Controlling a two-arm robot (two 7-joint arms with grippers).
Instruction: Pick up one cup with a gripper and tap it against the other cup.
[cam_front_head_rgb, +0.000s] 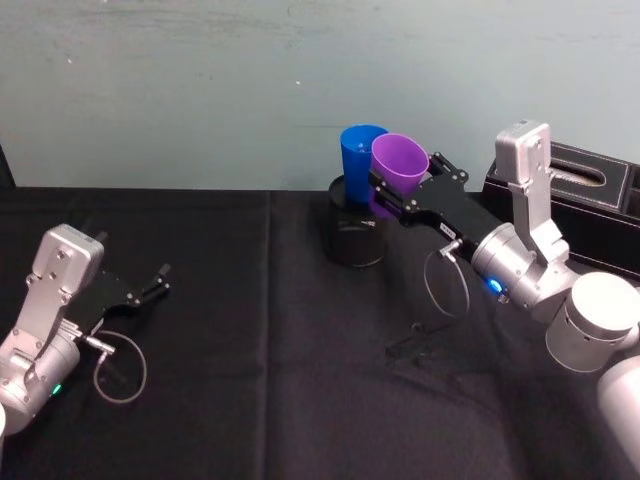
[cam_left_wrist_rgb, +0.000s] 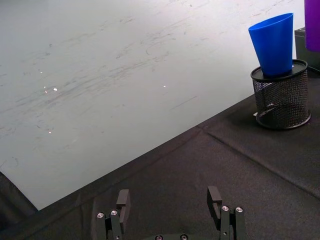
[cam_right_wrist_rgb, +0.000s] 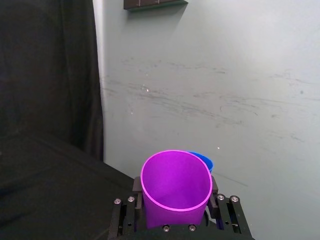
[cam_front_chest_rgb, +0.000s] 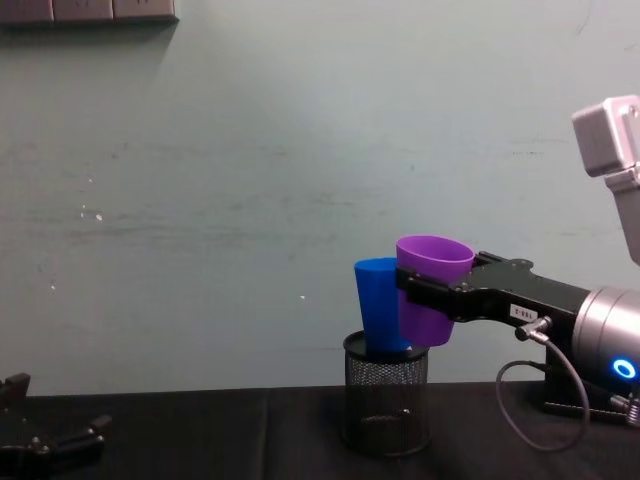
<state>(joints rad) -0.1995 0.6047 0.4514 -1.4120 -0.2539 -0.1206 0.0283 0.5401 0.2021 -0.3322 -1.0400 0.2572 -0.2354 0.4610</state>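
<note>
Right gripper (cam_front_head_rgb: 405, 185) is clamped across the purple cup (cam_front_head_rgb: 400, 160), one finger each side of the wall below the rim, cup upright and lifted off the table (cam_front_head_rgb: 250, 350). It hangs level with the top of the blue cup (cam_front_head_rgb: 355, 155), which stands on the upturned black mesh pen holder (cam_front_head_rgb: 355, 235) and leans a little. In the chest view the purple cup (cam_front_chest_rgb: 435, 258) overlaps the blue cup (cam_front_chest_rgb: 375, 305) on its right side, rims at nearly the same height; the right wrist view shows the blue rim (cam_right_wrist_rgb: 202, 160) just behind the purple one (cam_right_wrist_rgb: 175, 185). Touching or just short of it, can't tell which. My read: pick is done and we're at the tap step. Next move calls for a short sideways nudge toward the blue cup and then a back-off, kept gentle, since the blue cup only sits loose on the holder and could tip or drag the holder along. Left gripper (cam_front_head_rgb: 155, 282) sits parked low at the left of the table, fingers (cam_left_wrist_rgb: 122, 200) apart, holding nothing.
</note>
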